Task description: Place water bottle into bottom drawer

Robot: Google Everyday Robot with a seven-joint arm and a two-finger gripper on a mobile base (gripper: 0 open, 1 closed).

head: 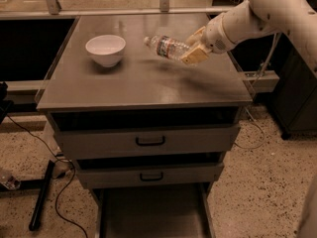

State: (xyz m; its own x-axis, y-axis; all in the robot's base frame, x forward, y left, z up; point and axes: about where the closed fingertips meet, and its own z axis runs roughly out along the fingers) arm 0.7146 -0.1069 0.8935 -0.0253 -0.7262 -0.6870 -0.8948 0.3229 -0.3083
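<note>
Gripper (194,51) hangs over the cabinet top's (138,86) right side, clamped on the water bottle's (166,47) base; its cap points left toward the bowl (105,49). Bottom drawer (153,214) stands open below.

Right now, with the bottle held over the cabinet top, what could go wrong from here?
The gripper holds the water bottle by its base end only, cap jutting sideways; it may pivot or slip from the fingers.
The cap points toward the white bowl; a leftward swing might knock it.
The bottom drawer lies open low down, beneath two upper drawers; a descent from here could hit the cabinet top.
</note>
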